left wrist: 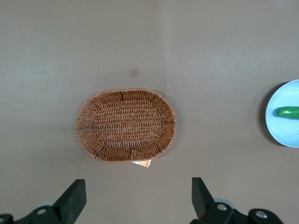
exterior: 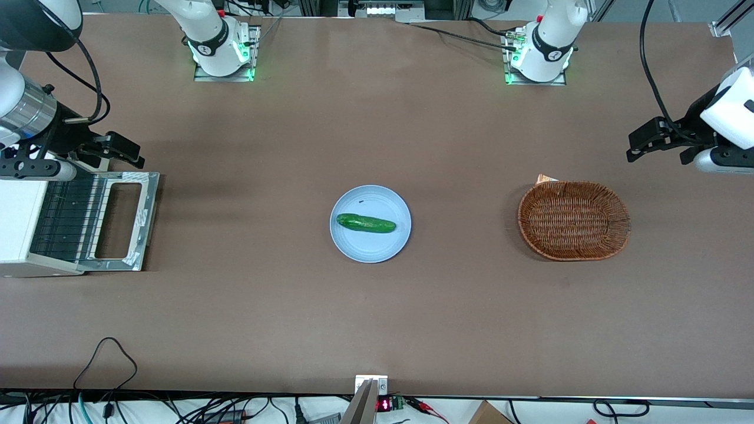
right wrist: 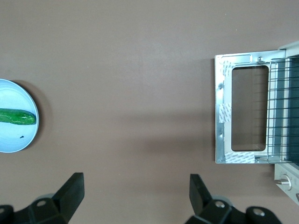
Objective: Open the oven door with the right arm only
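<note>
Tabletop (exterior: 377,330): bare brown surface filled the lower part of the front frame, nearest the camera.
Oven door (exterior: 151,218): lay dropped flat at mid-height of the front frame, at the working arm's end of the tabletop, shiny inner face up, hinged to the white oven (exterior: 17,224); the wire rack (exterior: 68,221) showed inside.
Door axis: its long side ran toward and away from the front camera; the free edge pointed toward the plate (exterior: 370,250) with the cucumber (exterior: 365,223) at mid-frame.
Gripper (exterior: 126,150): on the right arm (exterior: 23,112), it hung higher in the front frame than the door's free corner, farther from the camera, near it but apart.
Fingers (right wrist: 70,186): spread wide and released, nothing between them.
Key relation: the door lay beside the fingers, not between them, on the side nearer the front camera.
Judgement: the door looked fully open, so only withdrawal seemed left.
</note>
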`<act>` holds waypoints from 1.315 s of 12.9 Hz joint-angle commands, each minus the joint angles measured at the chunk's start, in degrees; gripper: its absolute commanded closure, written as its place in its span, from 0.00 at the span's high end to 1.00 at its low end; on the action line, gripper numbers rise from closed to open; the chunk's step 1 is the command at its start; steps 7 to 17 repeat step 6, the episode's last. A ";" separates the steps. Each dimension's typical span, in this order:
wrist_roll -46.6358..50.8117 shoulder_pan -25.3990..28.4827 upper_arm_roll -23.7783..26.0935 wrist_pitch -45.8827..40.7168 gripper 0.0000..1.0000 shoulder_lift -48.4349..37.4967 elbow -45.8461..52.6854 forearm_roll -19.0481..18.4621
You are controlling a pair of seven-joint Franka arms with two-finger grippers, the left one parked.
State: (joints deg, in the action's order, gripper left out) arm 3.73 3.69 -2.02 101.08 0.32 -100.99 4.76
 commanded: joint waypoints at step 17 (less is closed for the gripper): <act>-0.65 -0.26 0.35 -0.89 1.00 -0.50 0.35 1.13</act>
